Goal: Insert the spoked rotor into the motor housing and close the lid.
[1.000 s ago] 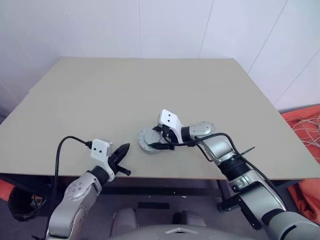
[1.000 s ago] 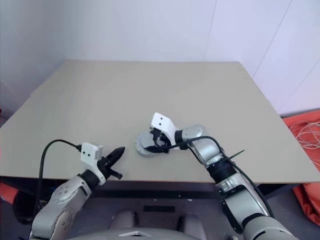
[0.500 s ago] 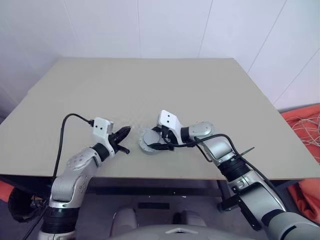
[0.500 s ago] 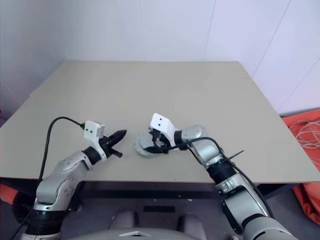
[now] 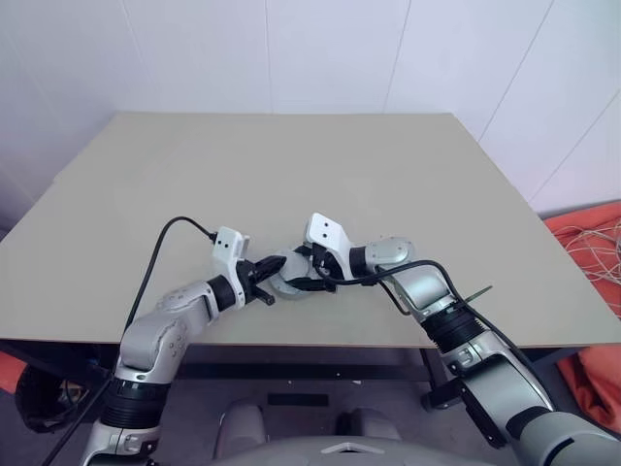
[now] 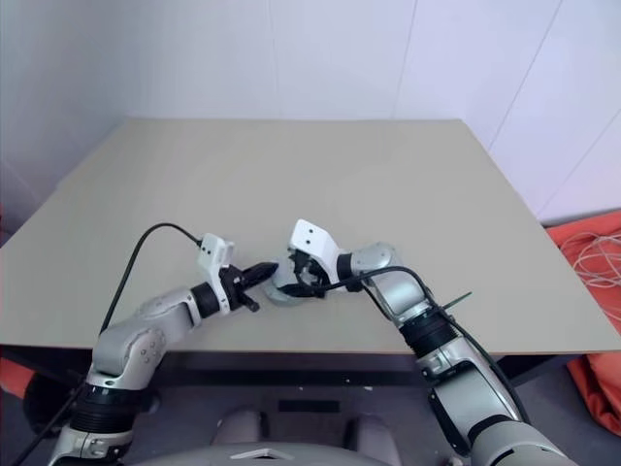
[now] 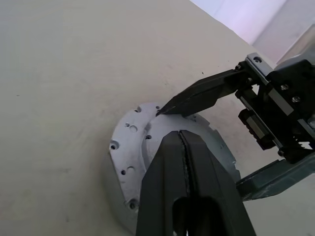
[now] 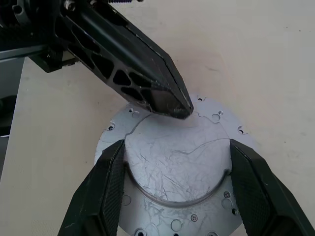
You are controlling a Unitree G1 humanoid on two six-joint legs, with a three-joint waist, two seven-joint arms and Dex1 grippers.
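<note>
On the tan bench, near its front edge, the motor housing sat between my right fingers, spread around it; my pinched-together left fingers should press squarely, gently.

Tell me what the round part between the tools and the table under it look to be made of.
Motor housing: likely bare metal, a dull silver-grey face with fine scratches and small drilled holes around its flange. Table: matte beige board, probably laminate or painted wood; the surface alone leaves it open.
</note>
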